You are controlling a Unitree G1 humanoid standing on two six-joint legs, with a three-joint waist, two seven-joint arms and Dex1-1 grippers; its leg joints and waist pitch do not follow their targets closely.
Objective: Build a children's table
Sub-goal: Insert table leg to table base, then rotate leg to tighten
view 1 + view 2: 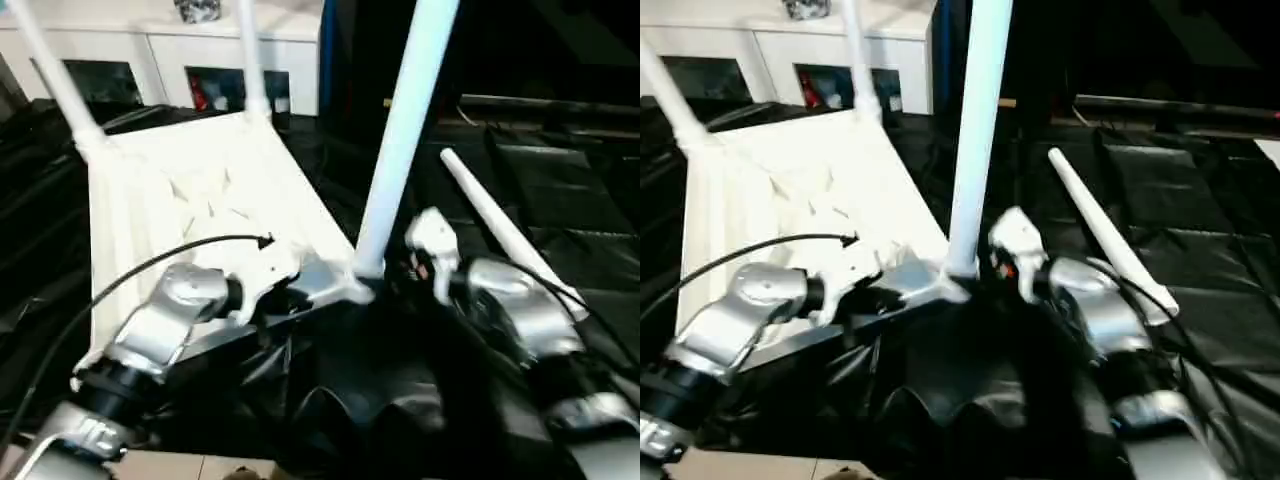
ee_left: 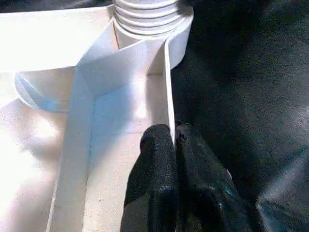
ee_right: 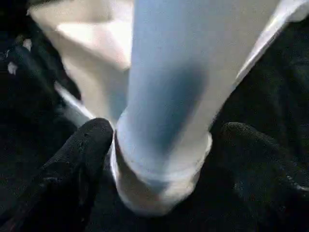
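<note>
The children's table top [image 1: 200, 200] lies upside down on a black cover, ribbed side up. Two white legs [image 1: 60, 80] [image 1: 250, 60] stand in its far corner sockets. A third leg [image 1: 400, 140] stands upright in the near right corner socket [image 2: 149, 19]. Another white leg [image 1: 500, 225] lies loose on the cover to the right. My left gripper [image 2: 173, 133] is shut on the thin rim wall of the table top, just beside that near socket. My right gripper [image 3: 169, 135] is open around the base of the upright near leg, one finger [image 3: 82, 154] on each side.
A white cabinet [image 1: 150, 50] with glass doors stands behind the table top. Crinkled black cover [image 1: 560, 200] spreads over the whole work surface. A black cable [image 1: 150, 260] arcs over my left forearm.
</note>
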